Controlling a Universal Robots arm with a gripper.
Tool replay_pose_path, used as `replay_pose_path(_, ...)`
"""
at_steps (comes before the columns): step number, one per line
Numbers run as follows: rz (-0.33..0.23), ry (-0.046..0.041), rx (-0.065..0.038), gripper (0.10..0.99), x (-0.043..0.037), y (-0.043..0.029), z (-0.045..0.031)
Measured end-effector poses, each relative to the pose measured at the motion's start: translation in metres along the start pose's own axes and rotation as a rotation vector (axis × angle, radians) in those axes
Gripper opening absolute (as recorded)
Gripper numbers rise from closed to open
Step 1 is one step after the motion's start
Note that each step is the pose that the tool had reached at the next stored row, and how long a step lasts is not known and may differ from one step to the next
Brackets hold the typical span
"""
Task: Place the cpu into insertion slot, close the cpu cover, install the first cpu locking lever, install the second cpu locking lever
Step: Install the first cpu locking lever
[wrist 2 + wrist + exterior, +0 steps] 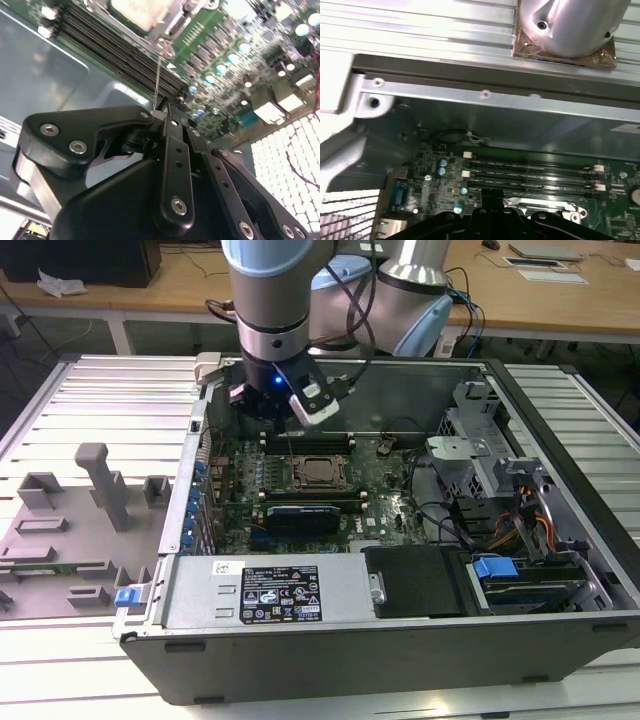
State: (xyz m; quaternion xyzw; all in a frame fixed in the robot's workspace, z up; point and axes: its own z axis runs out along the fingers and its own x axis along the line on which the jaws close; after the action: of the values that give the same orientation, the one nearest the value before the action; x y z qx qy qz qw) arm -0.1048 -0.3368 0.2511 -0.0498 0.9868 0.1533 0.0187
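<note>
The cpu [320,471], a silvery-tan square, lies flat in the insertion slot [300,486] on the green board. The cpu cover [339,468] lies down around it as a thin metal frame. In the second wrist view the cpu [132,11] and the cover's frame [167,27] sit beyond the fingertips. A thin wire locking lever [158,75] rises from the socket's corner to my gripper [162,109], whose black fingers are shut on its end. In the exterior view the gripper [291,432] hangs just behind the socket, over the memory slots.
Long black memory slots [530,172] run between the socket and the case's back wall [485,95]. A black card [300,516] lies in front of the socket. Drive bays and cables [520,510] are at the exterior view's right. A grey fixture tray [70,520] lies outside the case.
</note>
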Motion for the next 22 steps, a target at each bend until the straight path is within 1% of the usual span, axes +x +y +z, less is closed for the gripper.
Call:
replay_pose_path(2, 0.000, -0.0001, 0.000, 0.106, -0.0120, -0.0014, 0.0007)
replay_pose_path(6, 0.000, 0.0000, 0.000, 0.106, -0.0314, -0.0036, 0.0017)
replay_pose_path(8, 0.000, 0.0001, 0.000, 0.106, -0.0376, -0.0043, 0.0019)
replay_pose_path(10, 0.000, -0.0009, 0.004, 0.106, -0.0389, -0.0046, 0.0027)
replay_pose_path(12, -0.004, -0.0121, 0.011, 0.106, -0.0389, -0.0048, 0.0029)
replay_pose_path(13, -0.009, -0.0287, 0.020, 0.106, -0.0390, -0.0048, 0.0032)
replay_pose_path(14, -0.014, -0.0486, 0.028, 0.106, -0.0389, -0.0049, 0.0036)
replay_pose_path(15, -0.018, -0.0632, 0.031, 0.106, -0.0387, -0.0051, 0.0041)
replay_pose_path(16, -0.019, -0.0705, 0.031, 0.106, -0.0385, -0.0052, 0.0045)
replay_pose_path(19, -0.020, -0.0882, 0.034, 0.106, -0.0378, -0.0057, 0.0063)
replay_pose_path(21, 0.025, -0.1032, 0.038, 0.106, -0.0375, -0.0070, 0.0105)
replay_pose_path(22, 0.040, -0.1076, 0.040, 0.106, -0.0375, -0.0073, 0.0117)
